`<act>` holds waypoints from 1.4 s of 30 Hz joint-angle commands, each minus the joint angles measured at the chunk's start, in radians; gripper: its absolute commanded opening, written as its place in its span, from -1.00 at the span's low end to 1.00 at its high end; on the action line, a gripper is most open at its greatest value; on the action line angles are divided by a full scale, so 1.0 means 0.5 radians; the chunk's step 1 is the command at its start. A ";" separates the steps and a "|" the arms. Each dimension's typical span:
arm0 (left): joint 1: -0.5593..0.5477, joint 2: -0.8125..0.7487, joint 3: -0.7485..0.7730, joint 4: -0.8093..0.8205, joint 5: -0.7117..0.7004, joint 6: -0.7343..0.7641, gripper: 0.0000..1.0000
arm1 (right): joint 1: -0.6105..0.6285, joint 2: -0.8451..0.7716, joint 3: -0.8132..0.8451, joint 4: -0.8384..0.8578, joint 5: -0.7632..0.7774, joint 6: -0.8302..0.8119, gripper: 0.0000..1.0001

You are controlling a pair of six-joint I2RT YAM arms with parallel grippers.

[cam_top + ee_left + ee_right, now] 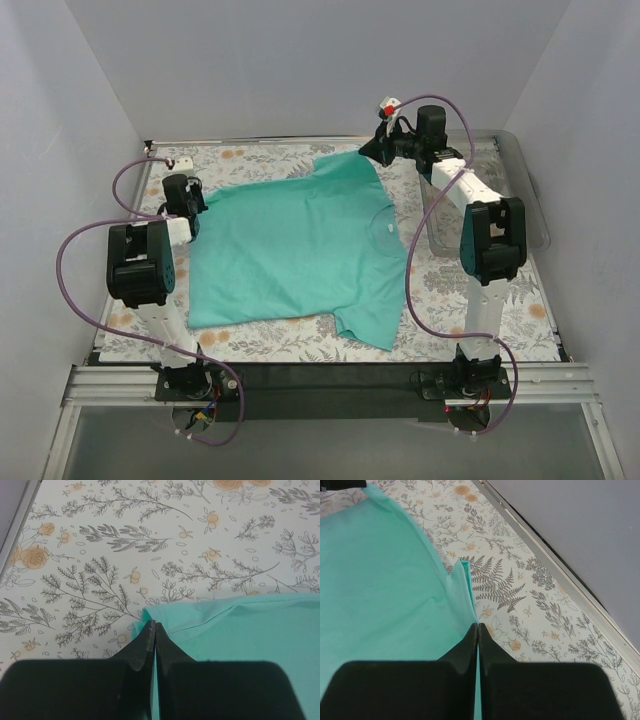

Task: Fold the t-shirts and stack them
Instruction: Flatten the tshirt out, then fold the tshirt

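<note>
T-shirt [300,250] flat, left end effector [152,625] pinching its corner; right end effector [478,626] pinching a sleeve

t-shirt [300,250] | one, plain teal-green soft cloth, short sleeves, no print | unfolded, spread flat, lightly wrinkled | centre of scene, lying sideways | neck opening at right, hem at left | one sleeve far, other sleeve near-right
</note>
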 commanded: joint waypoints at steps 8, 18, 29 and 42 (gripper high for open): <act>0.042 -0.276 -0.137 0.134 0.067 0.048 -1.00 | -0.010 -0.244 -0.169 0.079 -0.080 -0.086 -0.97; 0.054 -0.306 -0.171 0.106 0.061 0.057 -1.00 | -0.050 -0.336 -0.304 0.079 -0.105 -0.129 -0.97; 0.054 -0.340 -0.198 0.079 0.079 0.060 -1.00 | -0.078 -0.419 -0.436 0.097 -0.096 -0.150 -0.97; 0.073 -0.472 -0.370 0.122 0.039 0.051 -1.00 | -0.109 -0.465 -0.544 0.156 -0.102 -0.110 -0.97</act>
